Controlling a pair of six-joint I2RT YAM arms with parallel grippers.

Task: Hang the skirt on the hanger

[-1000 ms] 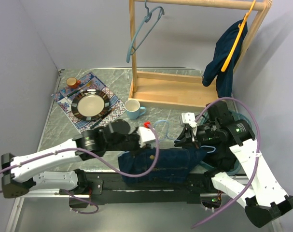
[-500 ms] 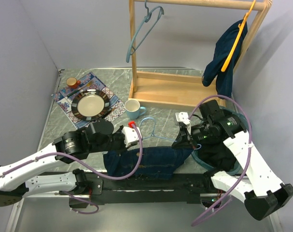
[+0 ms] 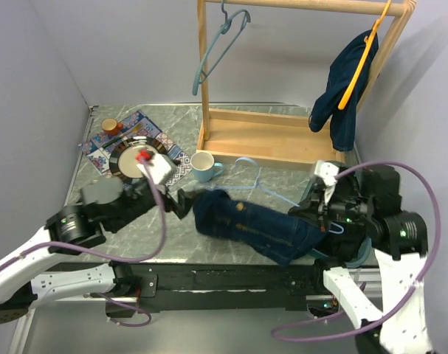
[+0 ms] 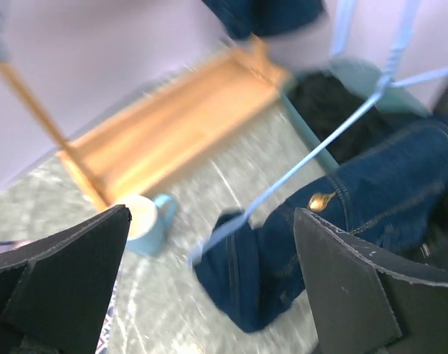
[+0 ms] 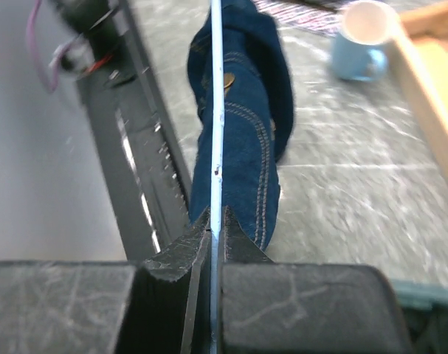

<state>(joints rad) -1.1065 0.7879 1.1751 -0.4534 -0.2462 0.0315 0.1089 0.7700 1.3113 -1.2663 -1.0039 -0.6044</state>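
Your right gripper is pinched shut on the blue hanger, the skirt held up along it above the table toward your left gripper, which is wide open, empty and seemingly just off the skirt's end.

Soft, even light; the top view is sharp except for the moving arms and skirt, while motion blur smears the skirt and tabletop in the left wrist view.
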